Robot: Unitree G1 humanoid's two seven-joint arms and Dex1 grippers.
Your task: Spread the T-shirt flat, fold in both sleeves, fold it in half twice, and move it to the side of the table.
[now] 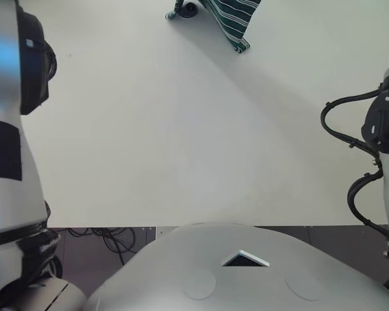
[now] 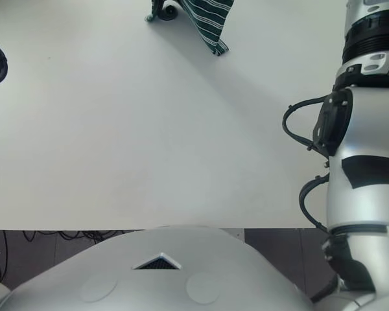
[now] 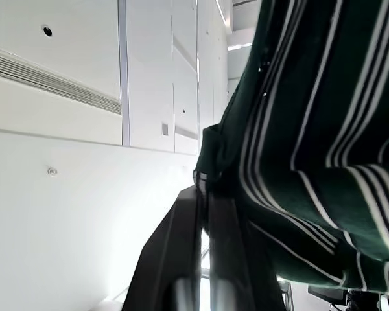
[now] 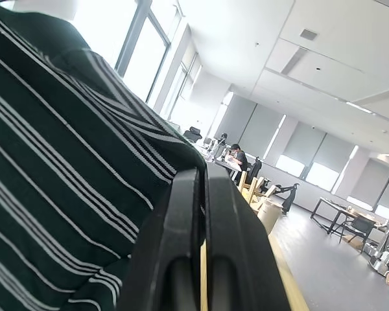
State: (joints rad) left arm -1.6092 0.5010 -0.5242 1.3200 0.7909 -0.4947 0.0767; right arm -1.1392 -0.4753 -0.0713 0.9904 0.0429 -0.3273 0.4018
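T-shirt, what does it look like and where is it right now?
The T-shirt is dark green soft cloth with thin white stripes. It hangs in folds over the far part of the white table, its lowest corner near the tabletop. The left end effector and right end effector each pinch it.

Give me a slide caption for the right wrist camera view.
Right gripper shut on the dark green, white-striped T-shirt, lifted high with an office behind.

Silver-grey arms point(image 2: 366, 207), black joint housings point(image 2: 330, 123), looped black cables point(image 1: 324, 120), black rectangular patches point(image 1: 3, 150), slim black jaws
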